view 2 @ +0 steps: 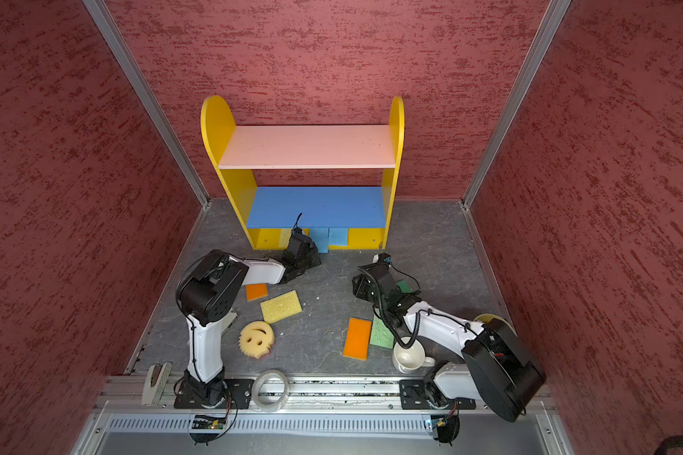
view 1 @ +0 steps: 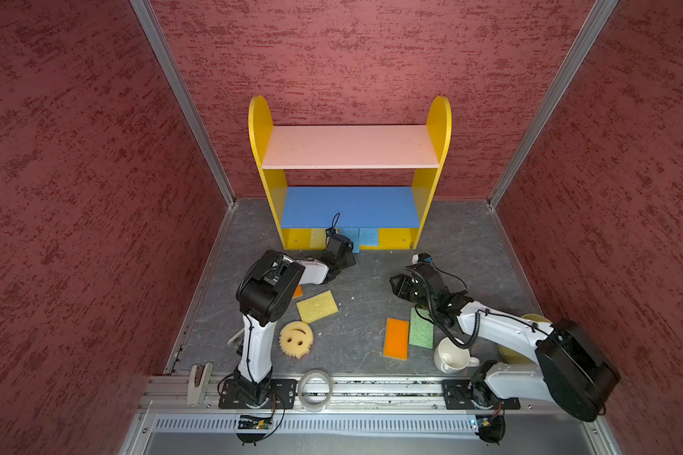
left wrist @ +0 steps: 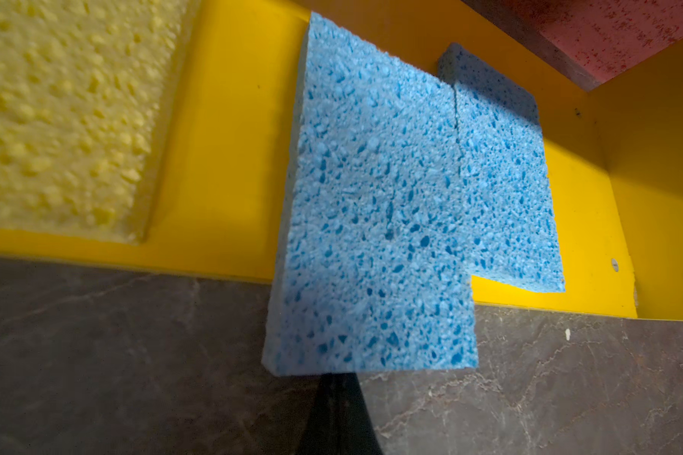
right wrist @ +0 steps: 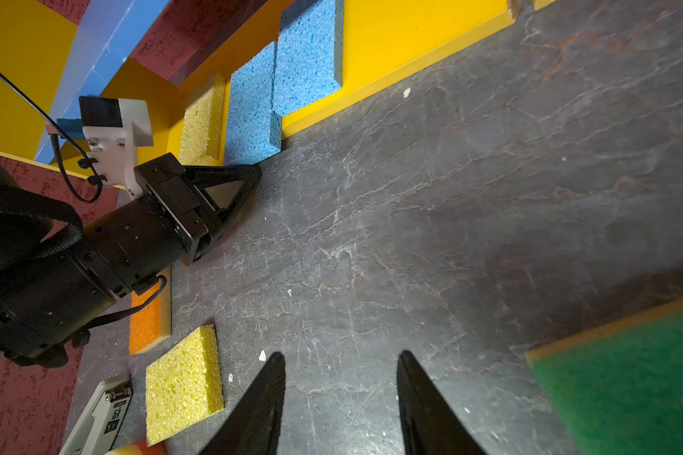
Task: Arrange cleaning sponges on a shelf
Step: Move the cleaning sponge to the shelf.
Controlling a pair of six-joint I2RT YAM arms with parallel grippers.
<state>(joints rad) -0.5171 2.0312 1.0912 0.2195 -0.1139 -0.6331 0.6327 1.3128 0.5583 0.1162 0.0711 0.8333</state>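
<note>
Left end effector (right wrist: pixel 255 172) clenched, seemingly touching the overhanging blue sponge (left wrist: pixel 371 220); we should push squarely onto the shelf (view 1: pixel 437 130); right end effector (right wrist: pixel 340 356) released

Overhead pair, wrist close-ups, shelf (view 1: pixel 349 147) shared.

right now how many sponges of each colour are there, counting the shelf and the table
blue sponges: 2
yellow rectangular sponges: 2
yellow smiley sponge: 1
orange sponges: 2
green sponges: 2
total: 9
</note>
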